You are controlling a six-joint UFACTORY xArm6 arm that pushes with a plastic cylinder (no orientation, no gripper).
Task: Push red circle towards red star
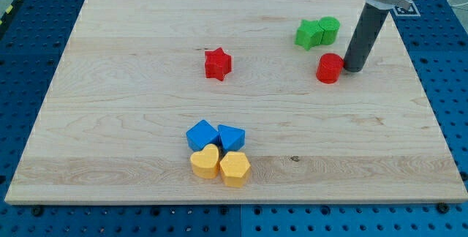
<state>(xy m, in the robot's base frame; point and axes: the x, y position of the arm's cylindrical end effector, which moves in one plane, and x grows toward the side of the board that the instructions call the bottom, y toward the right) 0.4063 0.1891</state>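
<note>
The red circle (330,69) lies on the wooden board at the view's right. The red star (217,64) lies well to its left, near the board's middle. My tip (355,68) is down on the board just right of the red circle, close against its right side or touching it; I cannot tell which.
A green star (310,34) and a green circle (329,29) sit together just above the red circle. Two blue blocks (202,134) (230,137) and two yellow blocks (205,162) (234,168) cluster near the view's bottom. The board's right edge (423,83) is close to my tip.
</note>
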